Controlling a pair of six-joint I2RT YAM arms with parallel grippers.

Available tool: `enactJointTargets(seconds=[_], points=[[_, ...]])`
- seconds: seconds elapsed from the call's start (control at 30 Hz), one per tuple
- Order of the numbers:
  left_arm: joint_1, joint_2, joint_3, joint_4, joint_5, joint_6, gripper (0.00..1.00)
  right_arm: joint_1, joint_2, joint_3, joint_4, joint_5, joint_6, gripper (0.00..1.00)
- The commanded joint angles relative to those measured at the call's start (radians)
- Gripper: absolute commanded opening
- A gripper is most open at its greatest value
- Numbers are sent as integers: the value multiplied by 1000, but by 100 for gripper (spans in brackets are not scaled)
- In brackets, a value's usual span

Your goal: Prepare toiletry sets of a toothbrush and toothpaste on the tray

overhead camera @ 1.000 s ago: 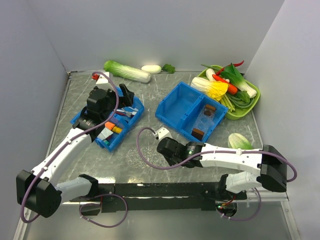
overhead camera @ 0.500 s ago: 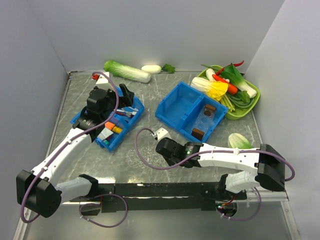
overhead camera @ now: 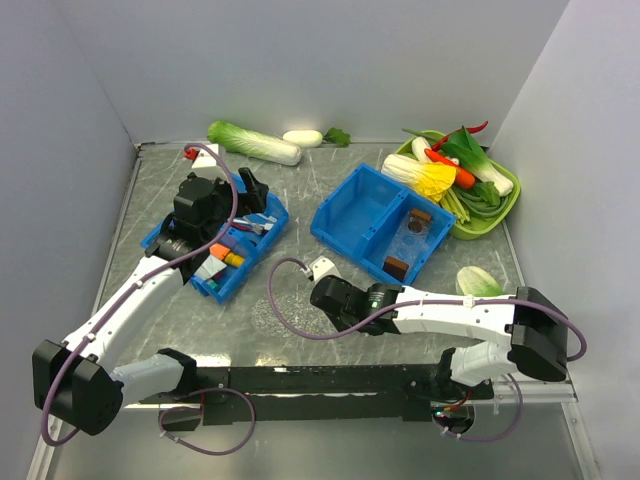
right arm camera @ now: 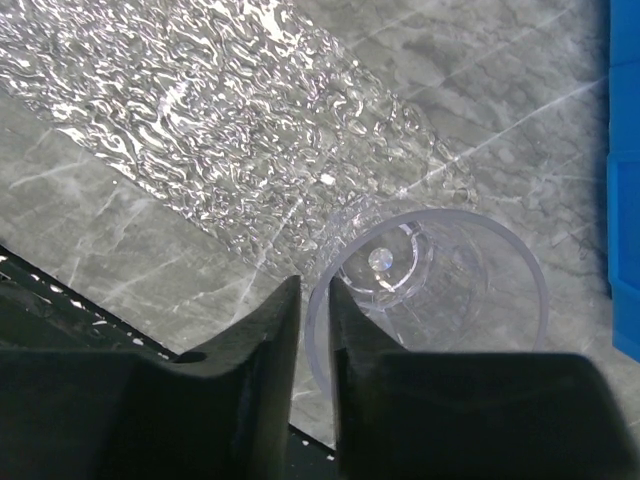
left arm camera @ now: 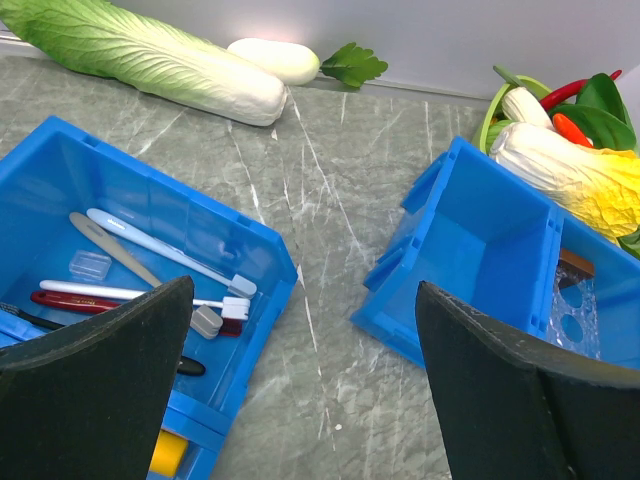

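The clear bumpy tray [right arm camera: 230, 120] lies on the table in front of the arms, faint in the top view [overhead camera: 272, 312]. My right gripper [right arm camera: 314, 330] hangs low at the tray's end [overhead camera: 325, 295]. Its jaws stand slightly open, one on each side of the rim of an upright clear cup [right arm camera: 440, 290]. Pale toothbrushes [left arm camera: 160, 250] lie in the left blue bin [left arm camera: 250, 240], with coloured toothpaste tubes [overhead camera: 218, 262] in its near part. My left gripper [left arm camera: 300, 400] hovers wide open and empty above that bin [overhead camera: 245, 190].
A second blue bin [overhead camera: 372, 215] stands at centre right with a clear pack and brown pieces. A green tray of vegetables [overhead camera: 505, 205] is at back right, a cabbage [overhead camera: 255, 142] at the back wall, and another green vegetable [overhead camera: 478, 282] near the right arm.
The right jaws have parted a little from the cup's rim, and the right arm has edged slightly left. The left arm has not moved.
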Motion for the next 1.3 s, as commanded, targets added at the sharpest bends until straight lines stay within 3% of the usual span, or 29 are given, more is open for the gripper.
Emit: enactJointTargets(seconds=[0.0,0.3,0.6,0.77,0.87,1.07,1.27], points=[[-5,-9,11,29,1,-2,96,-5,7,46,-18,3,-9,31],[-5,-6,11,27,1,-1,97,-5,-57,61,-48,0,-8,51],[-5,-38,-3,35,-32,1,97,-6,-162,101,-79,-32,-3,58],[-5,-67,-20,48,-58,7,96,-24,-240,156,-175,3,-6,65],[-5,-59,-17,47,-52,2,97,-87,-313,178,-200,2,-14,69],[-5,-46,-12,44,-45,-2,96,-343,-478,118,-147,-96,-46,73],[-5,-47,-14,42,-43,-4,96,-572,-441,83,-73,-182,-96,75]])
